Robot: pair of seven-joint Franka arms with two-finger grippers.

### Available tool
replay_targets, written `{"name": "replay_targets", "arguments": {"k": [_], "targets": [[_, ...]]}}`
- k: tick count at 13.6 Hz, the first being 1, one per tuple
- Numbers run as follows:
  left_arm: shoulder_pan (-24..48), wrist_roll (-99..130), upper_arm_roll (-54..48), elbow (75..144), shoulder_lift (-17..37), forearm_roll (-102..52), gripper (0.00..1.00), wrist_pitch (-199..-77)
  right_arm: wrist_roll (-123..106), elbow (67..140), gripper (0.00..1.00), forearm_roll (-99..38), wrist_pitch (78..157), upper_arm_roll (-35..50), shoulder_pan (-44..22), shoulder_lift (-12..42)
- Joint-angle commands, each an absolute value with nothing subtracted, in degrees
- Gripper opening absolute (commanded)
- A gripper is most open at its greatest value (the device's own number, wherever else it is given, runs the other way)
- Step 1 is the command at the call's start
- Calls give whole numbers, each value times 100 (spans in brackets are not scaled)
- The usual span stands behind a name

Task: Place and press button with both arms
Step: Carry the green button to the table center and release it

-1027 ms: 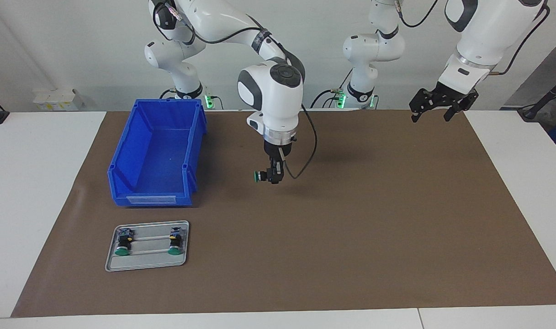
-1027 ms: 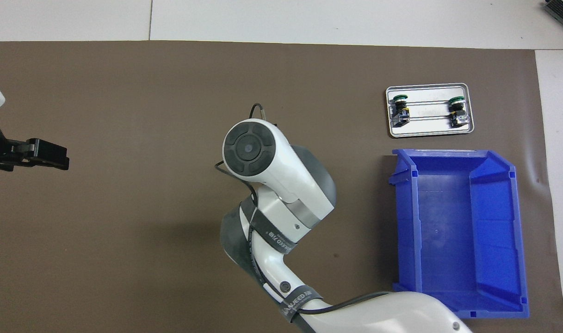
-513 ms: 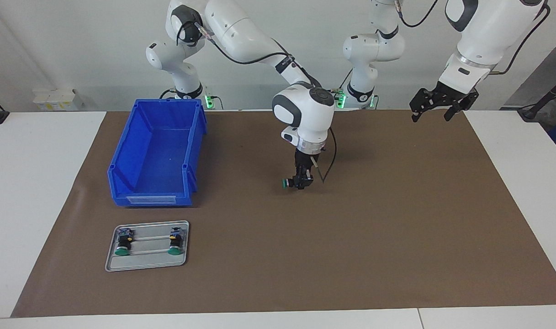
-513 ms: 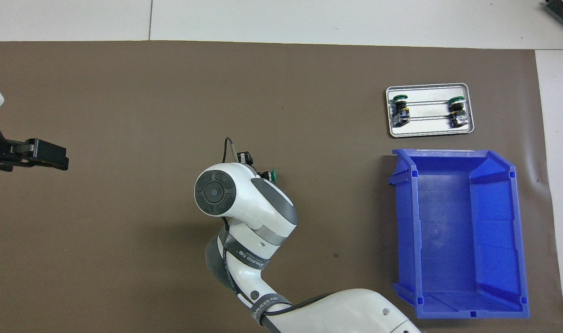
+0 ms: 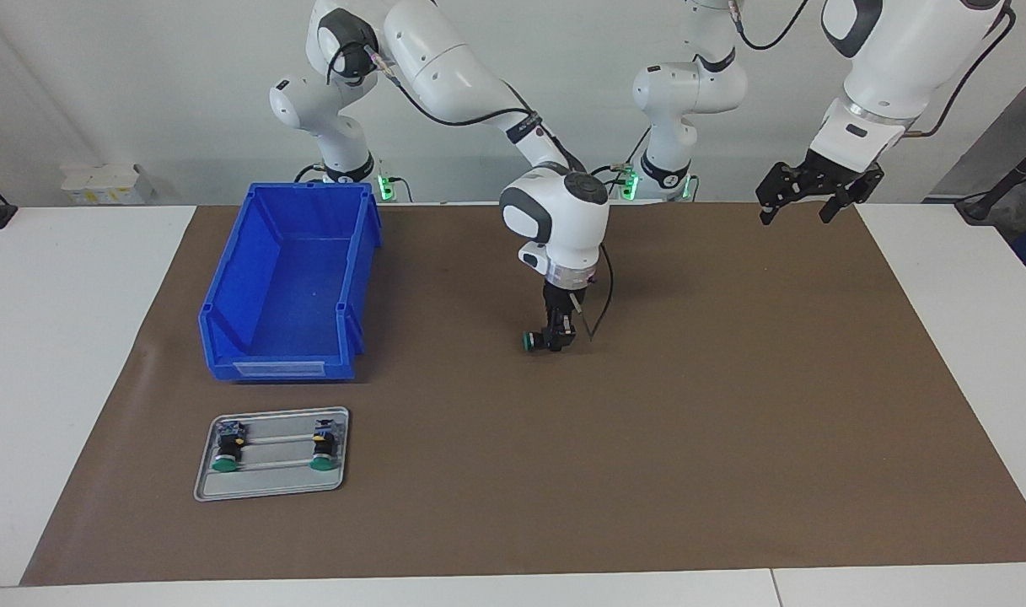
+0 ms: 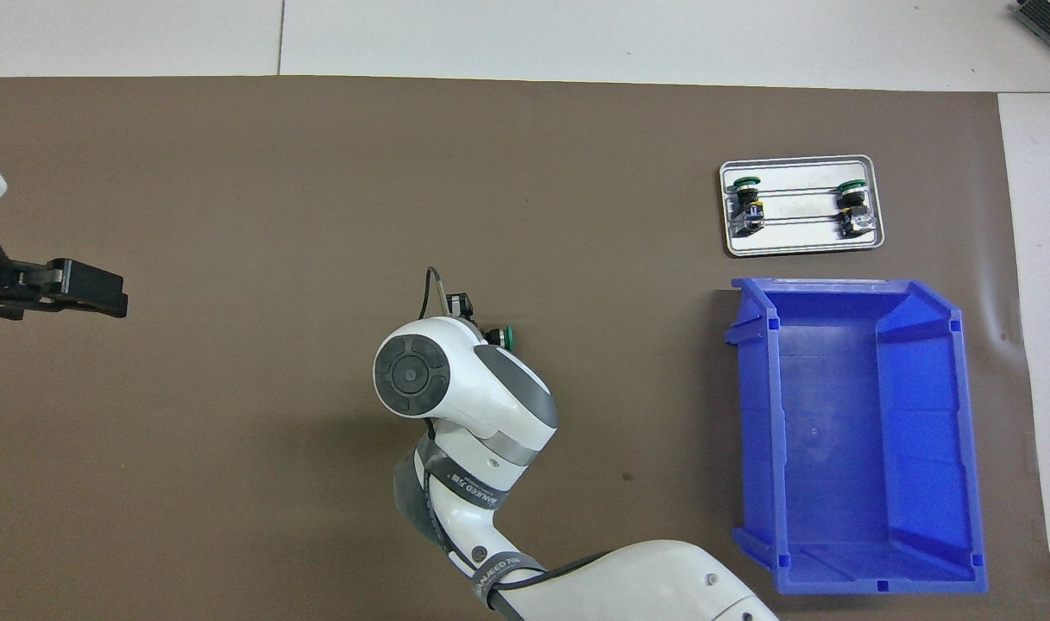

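Observation:
My right gripper (image 5: 556, 335) is shut on a button (image 5: 531, 340) with a green cap, held on its side with the cap pointing toward the blue bin. It hangs very low over the middle of the brown mat; I cannot tell whether it touches. In the overhead view the green cap (image 6: 506, 335) shows beside the right wrist, which hides most of the right gripper (image 6: 473, 317). My left gripper (image 5: 812, 196) is open and empty, raised over the middle of the mat's side edge at the left arm's end, and it waits; it also shows in the overhead view (image 6: 76, 289).
A blue bin (image 5: 226, 324) stands empty at the right arm's end of the mat (image 6: 844, 297). Farther from the robots than the bin, a grey tray (image 5: 268, 489) holds two more green-capped buttons (image 6: 801, 246).
My right gripper has carried the button away from the bin toward the mat's middle and lowered it close to the mat. The left arm has not moved.

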State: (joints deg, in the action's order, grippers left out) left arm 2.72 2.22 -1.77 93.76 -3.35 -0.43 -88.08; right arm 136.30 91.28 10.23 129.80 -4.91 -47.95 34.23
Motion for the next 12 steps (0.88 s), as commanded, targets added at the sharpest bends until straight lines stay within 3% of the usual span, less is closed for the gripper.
{"name": "replay_targets", "arguments": {"k": [1, 5, 6, 8, 10, 12], "targets": [[202, 264, -202, 9457, -448, -53, 100, -8833, 13808, 9404, 9, 1090, 13113, -492, -4851, 3182], [149, 272, -211, 9457, -448, -44, 100, -8807, 13764, 9404, 11, 1099, 13131, -492, -4948, 3182], [149, 272, -202, 9457, -448, -53, 100, -8789, 13755, 9413, 19, 1099, 13140, -492, -4948, 3182], [149, 272, -202, 9457, -448, -44, 100, -8815, 13746, 9422, 63, 1099, 13140, -492, -4948, 3173], [141, 272, -202, 9457, -448, -44, 100, -8815, 13737, 9422, 95, 1099, 13122, -492, -5001, 3164], [149, 272, -202, 9457, -448, -53, 100, -8815, 13633, 9396, 99, 1178, 12938, -501, -5089, 3094]]}}
